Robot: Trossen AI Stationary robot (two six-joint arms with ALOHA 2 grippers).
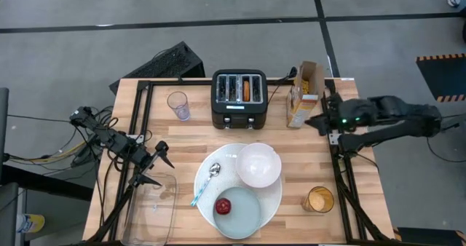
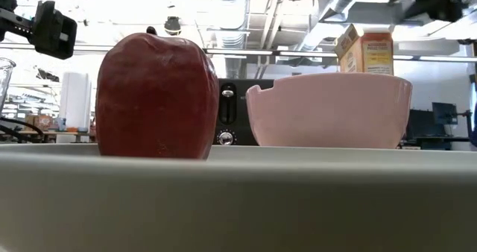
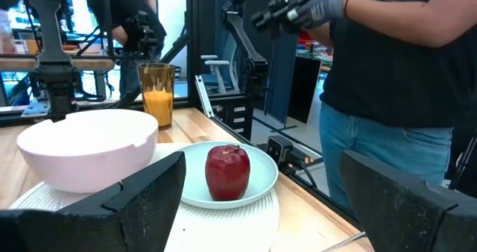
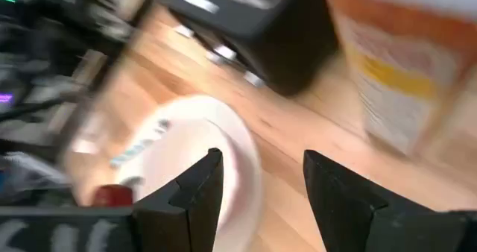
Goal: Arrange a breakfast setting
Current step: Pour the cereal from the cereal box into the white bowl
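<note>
A large white placemat (image 1: 271, 202) lies mid-table. On it rest a white bowl (image 1: 258, 164), a blue-handled spoon (image 1: 206, 182) and a small pale-blue plate (image 1: 244, 217) that carries a red apple (image 1: 223, 206). The bagel (image 1: 247, 89) stands in a slot of the black toaster (image 1: 239, 108). An open cereal box (image 1: 304, 94) stands to the toaster's right. My left gripper (image 1: 156, 166) is open and empty, left of the placemat, with the apple (image 3: 227, 171) ahead of it. My right gripper (image 1: 317, 121) is open and empty beside the box's near right corner (image 4: 395, 80).
An empty glass (image 1: 178, 105) stands left of the toaster. A glass of orange juice (image 1: 319, 200) stands near the front right. A clear container (image 1: 156, 209) lies at the front left. A person (image 3: 387, 65) stands just off the table.
</note>
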